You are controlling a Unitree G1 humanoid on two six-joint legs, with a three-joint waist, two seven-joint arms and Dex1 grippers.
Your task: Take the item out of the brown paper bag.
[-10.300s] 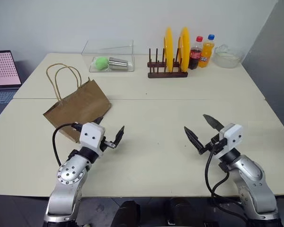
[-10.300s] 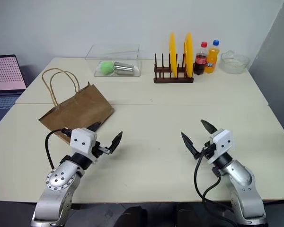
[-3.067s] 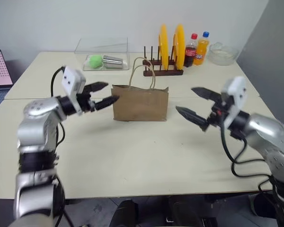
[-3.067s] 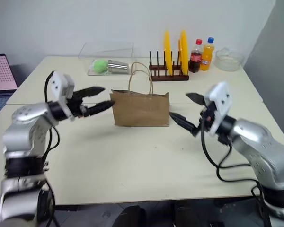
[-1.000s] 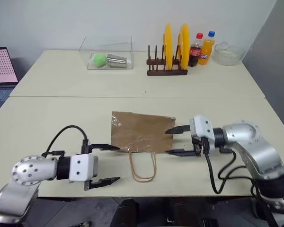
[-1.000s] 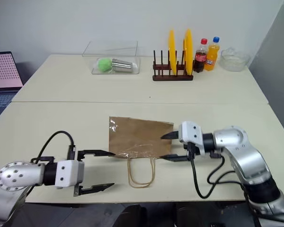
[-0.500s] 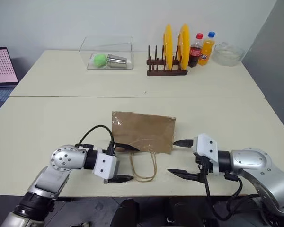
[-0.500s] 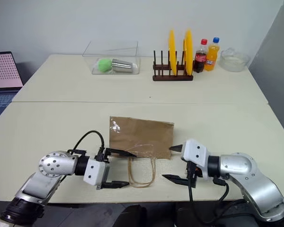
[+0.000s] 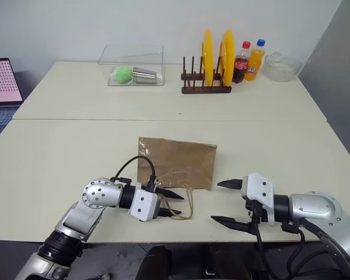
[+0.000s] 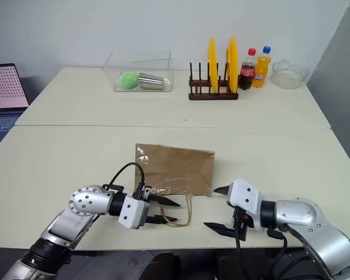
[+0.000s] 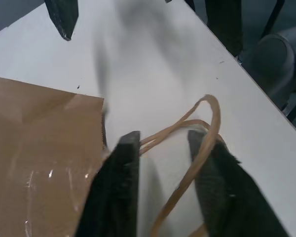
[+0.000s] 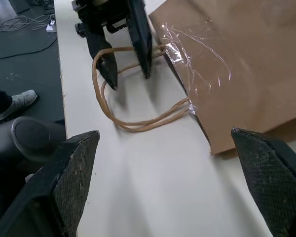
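The left end effector [image 9: 170, 208] sits low over the near edge of the table [image 9: 70, 151], its two black fingers narrowed around the tan loop handles [image 11: 197, 133], which pass between them; whether they pinch the handles cannot be told. Just beside it, on the far side, the brown paper bag [image 9: 177, 163] lies flat, handles toward the near edge. The right end effector [image 9: 227, 202] hovers just right of the bag's near corner, fingers spread wide and empty. Far beyond stand a clear box [image 9: 131, 68], a plate rack with yellow plates [image 9: 214, 61] and two bottles [image 9: 248, 61].
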